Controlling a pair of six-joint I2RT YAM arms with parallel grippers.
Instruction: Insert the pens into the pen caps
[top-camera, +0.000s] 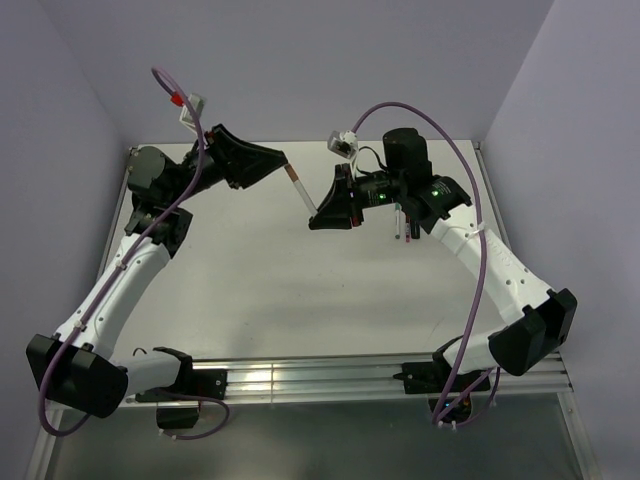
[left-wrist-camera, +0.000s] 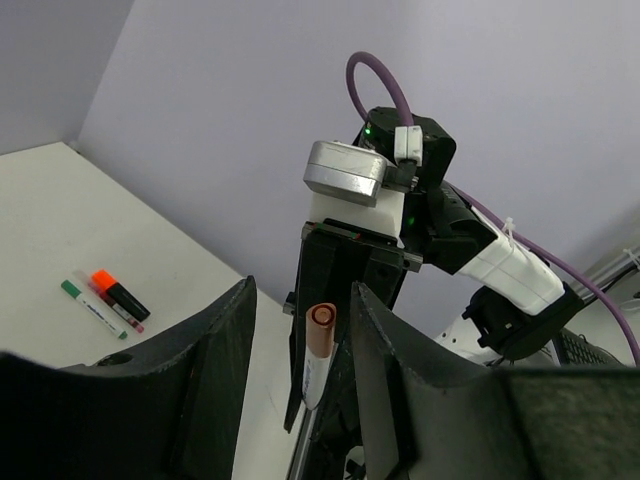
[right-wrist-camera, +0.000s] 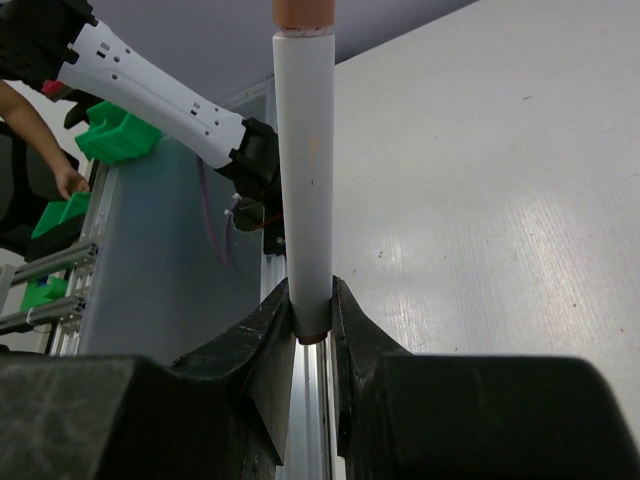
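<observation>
Right gripper (right-wrist-camera: 312, 295) pinches white pen (right-wrist-camera: 305, 150); brownish-red cap (right-wrist-camera: 303, 12) looks seated on top; left gripper (left-wrist-camera: 300, 295) spread around cap; 3 other pens (left-wrist-camera: 118, 296) lie middle left of left wrist view; I judge capping nearly finished.

White pen (right-wrist-camera: 303, 180) carried a brownish-red cap (right-wrist-camera: 303, 12). Fingers (right-wrist-camera: 265, 350) were black. White surface (top-camera: 300, 300) held an orange-tipped black marker (left-wrist-camera: 128, 300).

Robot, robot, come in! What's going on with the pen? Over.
Right gripper shut on white pen, held in the air. Left gripper open, brownish-red cap between its fingers. Other pens off to the side, nothing blocking.
</observation>
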